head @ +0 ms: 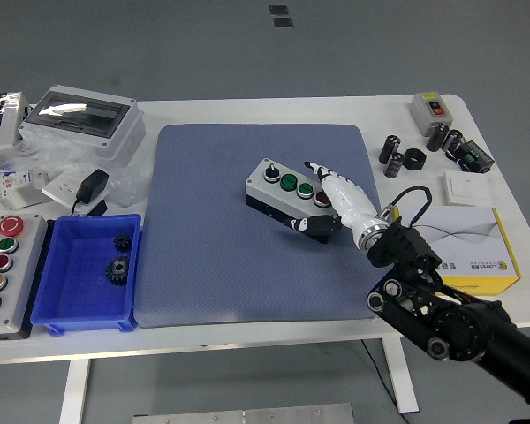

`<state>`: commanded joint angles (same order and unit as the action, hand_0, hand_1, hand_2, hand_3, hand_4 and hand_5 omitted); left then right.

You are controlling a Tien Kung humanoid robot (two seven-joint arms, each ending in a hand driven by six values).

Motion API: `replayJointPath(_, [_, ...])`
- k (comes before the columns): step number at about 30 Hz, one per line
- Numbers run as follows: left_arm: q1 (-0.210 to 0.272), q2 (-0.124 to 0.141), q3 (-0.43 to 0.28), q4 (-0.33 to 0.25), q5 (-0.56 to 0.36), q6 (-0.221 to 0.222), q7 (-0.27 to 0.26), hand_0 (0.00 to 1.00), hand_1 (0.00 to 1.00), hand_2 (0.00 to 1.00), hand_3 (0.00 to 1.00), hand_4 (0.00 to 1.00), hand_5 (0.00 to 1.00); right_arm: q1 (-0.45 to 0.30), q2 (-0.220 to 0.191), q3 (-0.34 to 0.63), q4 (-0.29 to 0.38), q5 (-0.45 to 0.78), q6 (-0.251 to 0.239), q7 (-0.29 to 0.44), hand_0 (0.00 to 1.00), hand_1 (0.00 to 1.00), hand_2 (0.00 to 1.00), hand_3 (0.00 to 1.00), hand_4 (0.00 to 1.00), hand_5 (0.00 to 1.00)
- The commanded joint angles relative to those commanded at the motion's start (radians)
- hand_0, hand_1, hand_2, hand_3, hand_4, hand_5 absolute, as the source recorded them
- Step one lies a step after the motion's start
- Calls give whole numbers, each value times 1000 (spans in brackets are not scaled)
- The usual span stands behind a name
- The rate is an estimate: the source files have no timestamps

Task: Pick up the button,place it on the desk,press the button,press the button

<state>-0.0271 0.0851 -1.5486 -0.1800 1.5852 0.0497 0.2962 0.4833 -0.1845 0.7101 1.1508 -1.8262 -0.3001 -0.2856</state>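
Observation:
A grey button box (pixel 287 195) with a black knob, two green buttons (pixel 289 183) and a red button (pixel 323 197) lies on the blue-grey mat (pixel 212 247) at centre. My right hand (pixel 329 193), white with black fingertips, rests on the box's right end. Its fingers extend over the red button and its thumb lies along the box's near side. The left arm is out of view.
A blue bin (pixel 87 309) with two black gears sits at the left. A larger button panel (pixel 2 265) is at the far left. A grey enclosure (pixel 84 119) and a black adapter are at back left. Black cylinders (pixel 394 155), a switch box and a yellow-white carton (pixel 473 247) are at right.

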Motion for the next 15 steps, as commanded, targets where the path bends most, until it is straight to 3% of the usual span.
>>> replayJointPath(1, [0, 0, 0, 0, 0, 0, 0, 622, 619, 549, 600, 664, 182, 1, 0, -2, -2, -3, -2, -3, 398, 664, 773, 991, 956, 250])
replayJointPath(7, [-1, 0, 3, 0, 1, -1, 1, 622, 619, 549, 600, 664, 182, 6, 1, -15, -14, -7, -20, -13, 398, 664, 773, 991, 956, 250])
replayJointPath(8, [-1, 0, 5, 0, 0, -1, 0, 622, 619, 550, 601, 664, 177, 7, 1, -19, -17, -6, -24, -14, 276, 543, 680, 820, 860, 115])
replayJointPath(13, [-1, -1, 17, 0, -10, -1, -4, 622, 619, 550, 601, 664, 177, 11, 4, -41, -31, -6, -49, -14, 276, 543, 680, 820, 860, 115])
replayJointPath(14, [0, -1, 21, 0, -13, -1, -5, 622, 619, 550, 601, 665, 178, 11, 4, -46, -34, -8, -56, -14, 210, 450, 596, 747, 840, 111])
replayJointPath(15, [0, -2, 25, 0, -17, -1, -7, 622, 619, 550, 601, 665, 178, 12, 5, -50, -36, -12, -66, -14, 210, 450, 596, 747, 840, 111])
